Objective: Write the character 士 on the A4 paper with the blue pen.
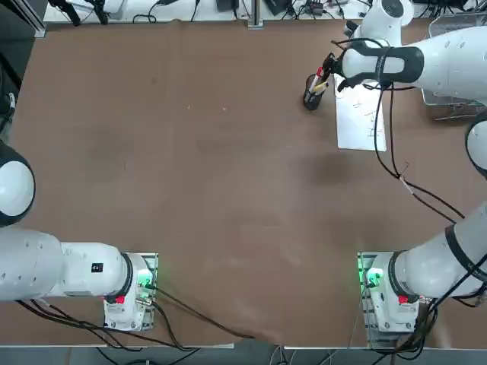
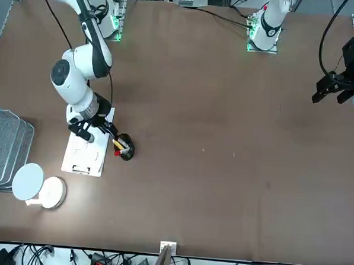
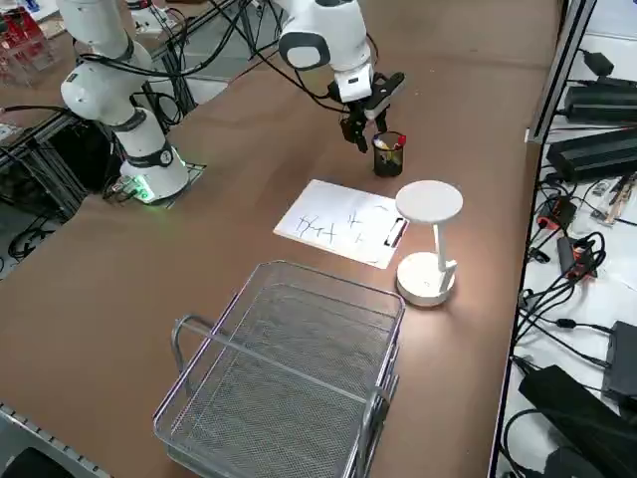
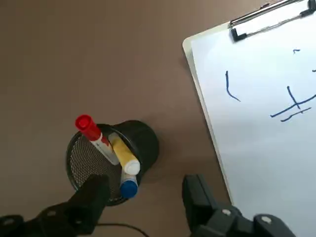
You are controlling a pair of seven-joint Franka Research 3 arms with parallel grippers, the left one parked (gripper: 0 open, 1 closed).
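Jaws of the right gripper (image 4: 143, 197) are standing open with nothing between them, hovering just above one black mesh pen cup (image 4: 111, 160) near the far right part of the brown worktop (image 1: 190, 167). Three pens are standing in that cup, counted in the wrist view: one red pen (image 4: 94, 133), one yellow pen (image 4: 123, 154) and the blue pen (image 4: 129, 187), whose blue end is showing at the cup's rim closest to the gripper's two fingers (image 4: 94, 195). In the top view, going left to right, the cup (image 1: 313, 97) is sitting just beside the A4 paper (image 1: 361, 118), apart from it by a narrow strip of worktop. One sheet is lying flat, with one metal clip (image 4: 269, 19) at its short edge and a few thin blue strokes (image 4: 291, 106) on it. From the side view, one white desk lamp (image 3: 428, 244) is standing close to the clip end of the paper (image 3: 338, 221), and one wire basket (image 3: 289, 368) is resting nearer the camera.
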